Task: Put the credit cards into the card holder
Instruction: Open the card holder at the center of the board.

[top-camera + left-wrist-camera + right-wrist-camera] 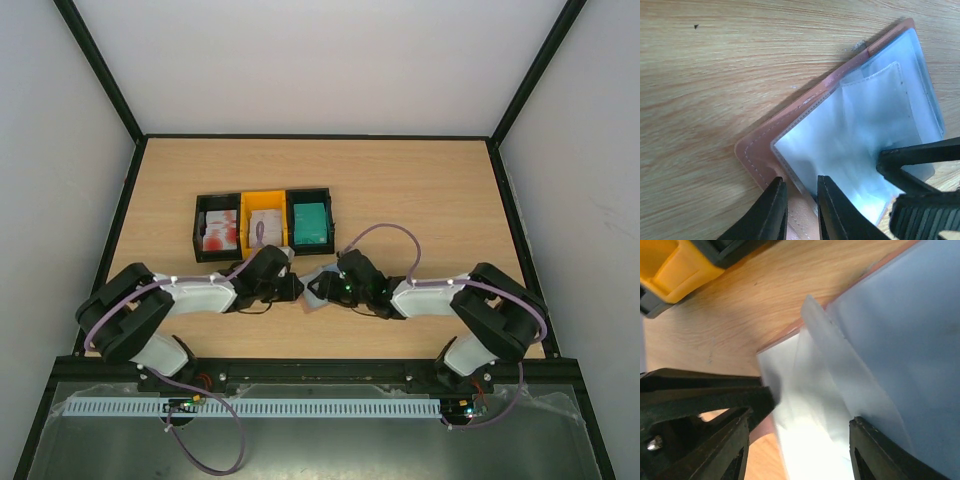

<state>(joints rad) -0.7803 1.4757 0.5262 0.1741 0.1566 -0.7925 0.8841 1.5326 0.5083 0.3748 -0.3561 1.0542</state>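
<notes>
Closest to the lens in the left wrist view, we find the left gripper, its two black fingers nearly together over the pinkish-brown edge of the card holder. That holder lies spread open on the wooden table, pale blue-grey pockets facing up, between the two grippers and just in front of the trays.

From the other side we see the right gripper with its jaws standing wide, one finger on each side of a raised clear pocket leaf. It clamps nothing; we cannot tell whether a fingertip touches the leaf.

Beyond the holder, three small trays sit side by side in a row, touching one another. We see the red-and-white cards in the left black tray. The yellow tray in the middle holds the pale cards, with a purple cable crossing over them. The right black tray holds the teal cards, which fill most of it.
</notes>
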